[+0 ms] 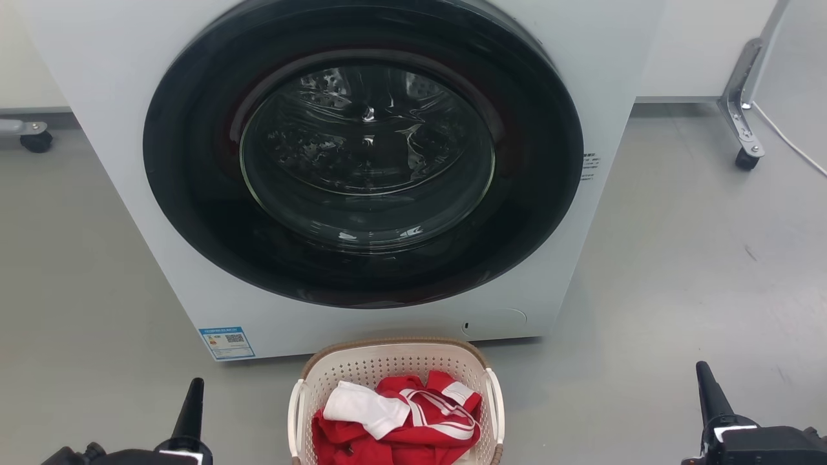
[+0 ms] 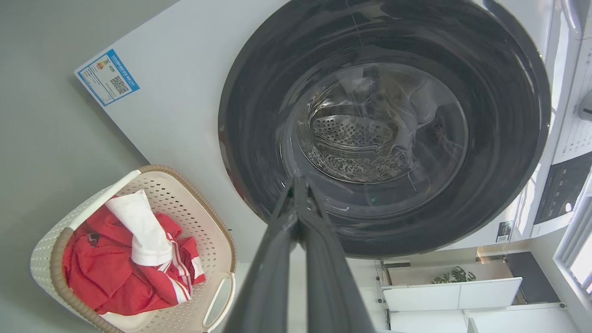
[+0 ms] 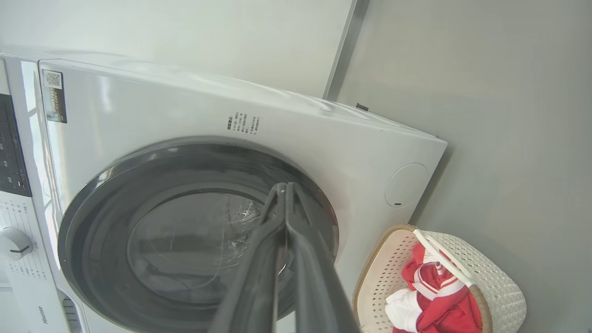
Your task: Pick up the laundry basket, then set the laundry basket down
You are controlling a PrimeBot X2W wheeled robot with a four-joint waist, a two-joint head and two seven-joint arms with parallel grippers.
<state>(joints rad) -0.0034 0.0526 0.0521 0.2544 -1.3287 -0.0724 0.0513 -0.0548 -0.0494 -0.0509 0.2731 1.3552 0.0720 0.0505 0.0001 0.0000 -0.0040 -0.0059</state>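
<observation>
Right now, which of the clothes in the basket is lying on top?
The small plain white cloth: it lies over the red garment with white stripes, inside the laundry basket.

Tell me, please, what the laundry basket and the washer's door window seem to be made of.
The laundry basket: likely matte cream plastic, given its moulded perforations; its brown rim looks woven, possibly moulded plastic too. The door window: probably glass, being glossy, clear and reflective.
</observation>
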